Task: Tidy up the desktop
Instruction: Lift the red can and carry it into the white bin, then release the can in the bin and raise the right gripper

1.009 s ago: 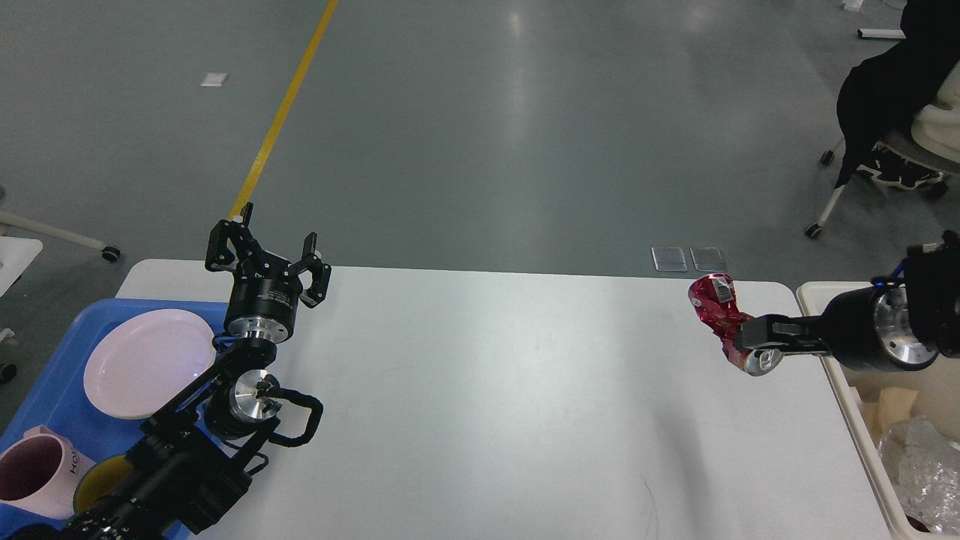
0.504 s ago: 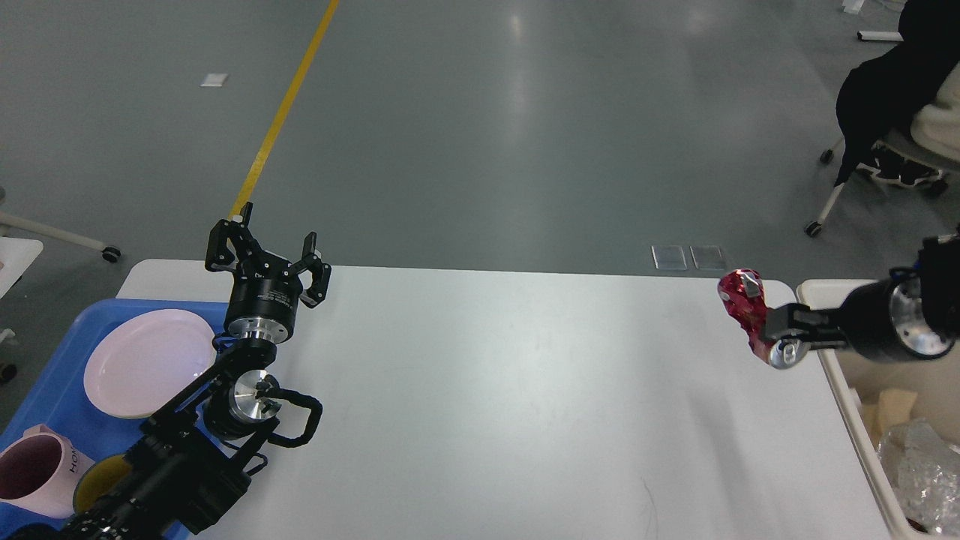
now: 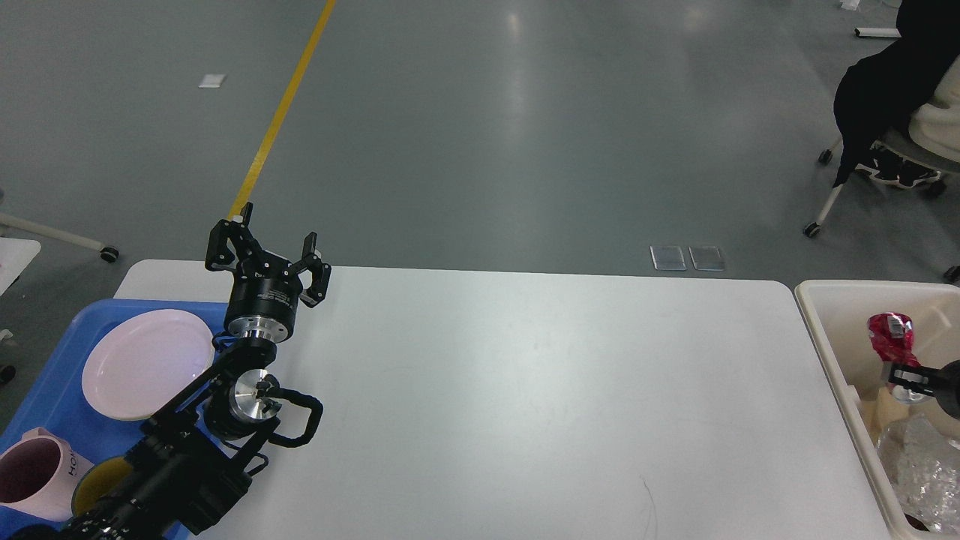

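Note:
The white desktop (image 3: 525, 390) fills the middle of the head view and is bare. My left gripper (image 3: 266, 247) is open and empty, held above the desktop's far left corner beside the blue tray. My right gripper (image 3: 904, 373) is at the right edge, shut on a crushed red can (image 3: 890, 336) and holding it over the inside of the beige bin (image 3: 821, 330). Most of the right arm is out of view.
A blue tray (image 3: 64, 352) at the left holds a pale pink plate (image 3: 146, 361), a pink mug (image 3: 34, 474) and a yellow cup (image 3: 101, 484). The bin holds crumpled clear plastic (image 3: 919, 457). A wheeled chair (image 3: 892, 150) stands far right.
My right gripper has carried the red can to the right, off the desktop's right end and over the bin. The left arm has not moved.

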